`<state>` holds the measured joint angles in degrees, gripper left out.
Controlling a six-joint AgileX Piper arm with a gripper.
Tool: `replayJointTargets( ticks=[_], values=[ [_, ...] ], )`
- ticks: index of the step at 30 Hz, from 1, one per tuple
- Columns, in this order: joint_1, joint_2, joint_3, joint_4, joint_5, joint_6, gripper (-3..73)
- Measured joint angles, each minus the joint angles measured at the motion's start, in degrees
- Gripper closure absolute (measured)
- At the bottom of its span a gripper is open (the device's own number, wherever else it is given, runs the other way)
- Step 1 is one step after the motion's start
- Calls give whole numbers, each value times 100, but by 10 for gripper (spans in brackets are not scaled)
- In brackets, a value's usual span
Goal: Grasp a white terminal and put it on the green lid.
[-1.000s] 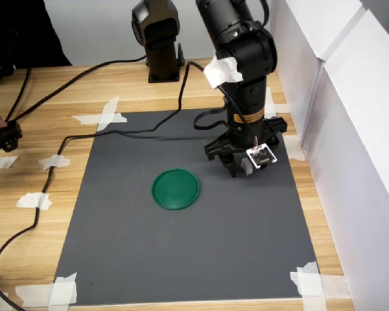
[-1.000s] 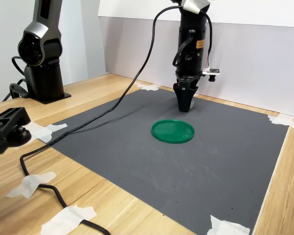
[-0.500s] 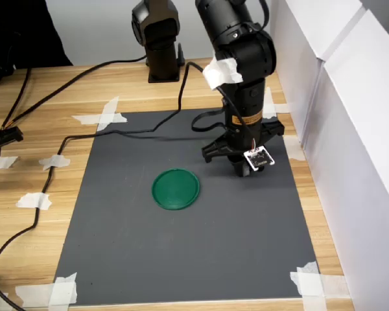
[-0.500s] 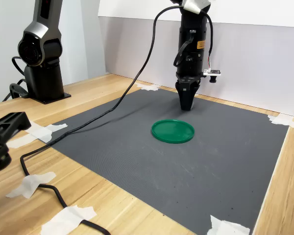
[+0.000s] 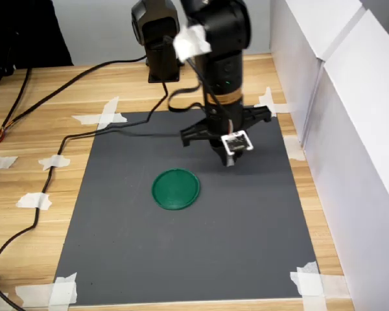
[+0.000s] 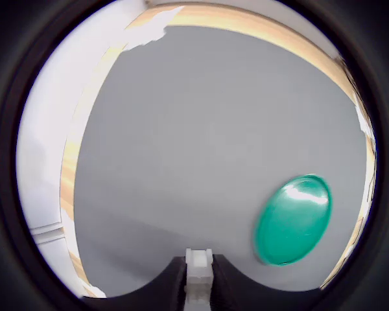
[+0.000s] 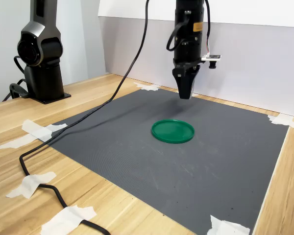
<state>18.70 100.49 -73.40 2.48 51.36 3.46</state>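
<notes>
One small white terminal [image 6: 198, 264] sits pinched in the closed gripper [image 6: 198, 285], lifted above the mat beside the green lid [image 5: 176, 188]; placing it there remains.

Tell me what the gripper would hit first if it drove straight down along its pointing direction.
Most likely bare grey mat. The gripper, shut on the white terminal, points down beside the green lid, not over it, though depth is uncertain.

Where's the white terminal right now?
In the wrist view, the white terminal sits clamped in the gripper, raised above the grey mat, with the green lid off to one side.
</notes>
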Motion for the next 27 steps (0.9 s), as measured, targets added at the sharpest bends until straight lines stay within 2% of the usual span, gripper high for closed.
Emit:
replayJointTargets(
  ticks=[6, 11, 17, 21, 27],
  values=[
    [-906, -87, 11, -184, 316, -544, 600],
    [-1354, -20, 16, -248, 313, -848, 600],
    [-1379, 268, 16, -158, 189, -1091, 598],
    [-1379, 406, 16, -83, 16, -1271, 563],
    [-1379, 532, 16, 79, -104, -1561, 422]
  ],
)
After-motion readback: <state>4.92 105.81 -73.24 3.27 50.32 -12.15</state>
